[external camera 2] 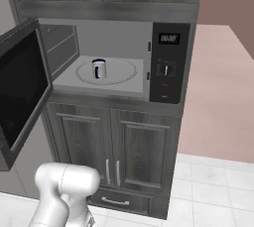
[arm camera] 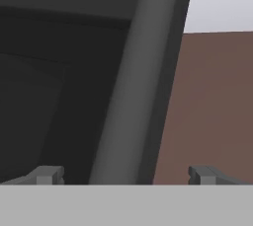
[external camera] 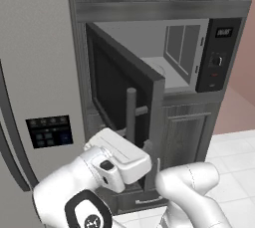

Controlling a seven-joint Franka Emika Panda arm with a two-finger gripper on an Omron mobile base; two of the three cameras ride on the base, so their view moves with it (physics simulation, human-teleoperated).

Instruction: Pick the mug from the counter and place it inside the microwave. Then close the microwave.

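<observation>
Fingers [arm camera: 47,174] spread wide apart, nothing between the pads; in hand view the two tips sit at 7 and 5 o'clock w/ the door handle [arm camera: 133,82] running as a grey bar up from between them toward 12, not touched as far as I can tell. Gripper [arm camera: 123,175] is right at the outer face of the microwave door [external camera: 124,87], which stands swung open to the left. In left base view the hand sits low at approx 6 o'clock, just below and in front of the door's vertical handle. Mug [external camera 2: 99,68] is inside the microwave [external camera 2: 111,57], upright on the round white turntable [external camera 2: 124,75], roughly centre of the plate, blue side and handle facing out, at about 11 o'clock from frame centre in right base view. Control panel [external camera 2: 168,62] w/ display and knob is at 3 o'clock of the cavity. Grey fridge [external camera: 35,72] stands at 9 o'clock of the door in left base view. Dark cabinets [external camera 2: 119,146] below the microwave.
</observation>
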